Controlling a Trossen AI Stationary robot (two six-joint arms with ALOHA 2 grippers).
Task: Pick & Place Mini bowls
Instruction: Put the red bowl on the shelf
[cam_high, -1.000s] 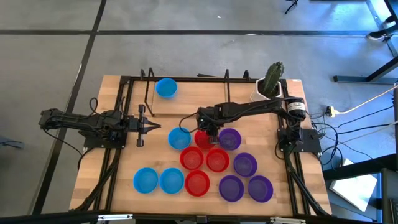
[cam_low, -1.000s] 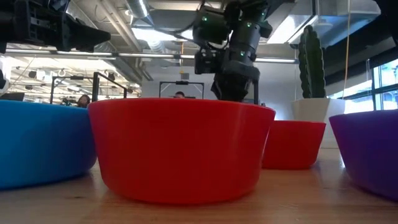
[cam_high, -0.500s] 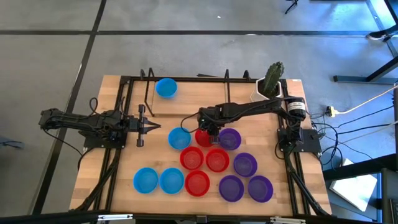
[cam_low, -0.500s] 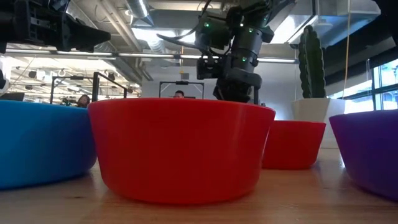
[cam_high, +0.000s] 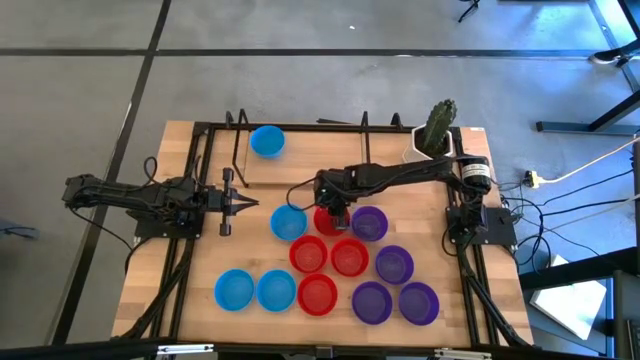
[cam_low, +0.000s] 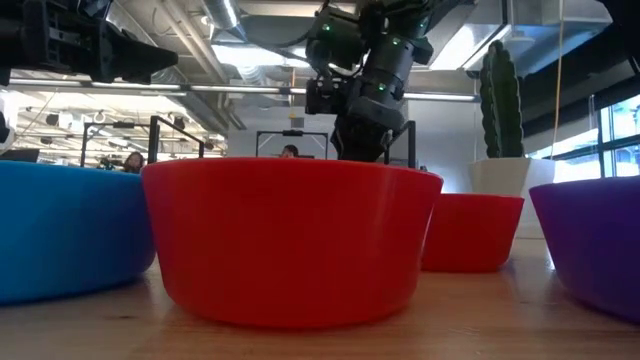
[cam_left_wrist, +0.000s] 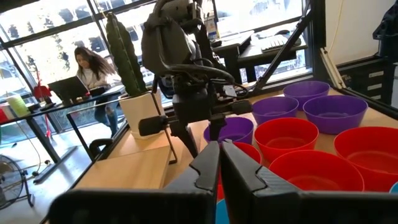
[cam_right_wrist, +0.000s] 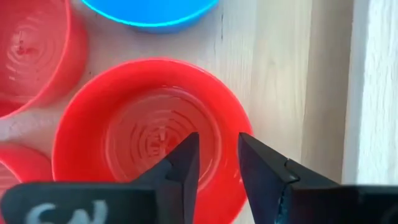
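Twelve mini bowls, small, round, shallow and glossy, sit on the wooden table (cam_high: 190, 280): four blue, four red, four purple. One blue bowl (cam_high: 267, 141) lies apart at the far edge; the others cluster mid-table. The right gripper (cam_right_wrist: 217, 163) hangs over the rearmost red bowl (cam_right_wrist: 149, 134), fingers slightly spread, gripping nothing. The left gripper (cam_left_wrist: 220, 165), fingers pressed together, waits at the left side. No readable writing shows. One potted cactus (cam_high: 437, 128) stands at the far right corner.

Twelve mini bowls (cam_high: 349, 257) — four blue, four red, four purple (one cactus pot (cam_high: 437, 132)).
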